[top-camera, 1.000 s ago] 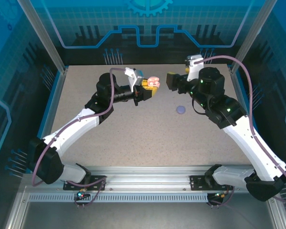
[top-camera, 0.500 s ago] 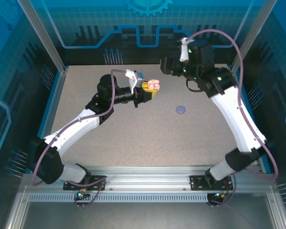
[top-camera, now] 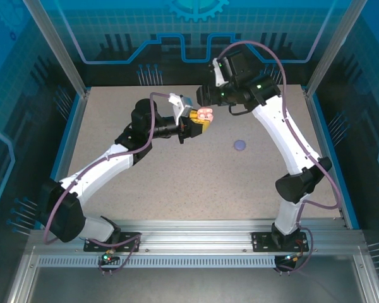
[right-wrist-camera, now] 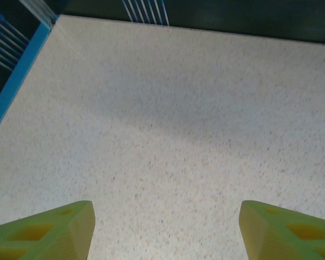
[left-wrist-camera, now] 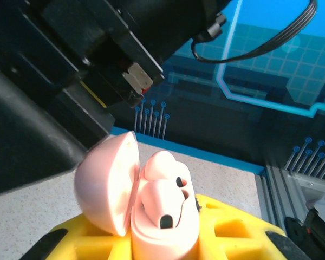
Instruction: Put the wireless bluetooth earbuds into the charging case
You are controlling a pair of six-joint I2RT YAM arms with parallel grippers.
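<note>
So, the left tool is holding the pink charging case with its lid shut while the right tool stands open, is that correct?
Not quite: the lid is open, not shut; the left wrist view shows it swung aside from the pink charging case. The left tool does hold the case, and the right tool does stand open.

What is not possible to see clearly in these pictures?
- Top view: pink case too small to show its contents.
- Top view: purple disc too small; whole case or lid, cannot tell.
- Left wrist view: bottom edge cuts off the case's base and left claw.
- Right wrist view: bottom edge cuts off right claw's fingers.
</note>
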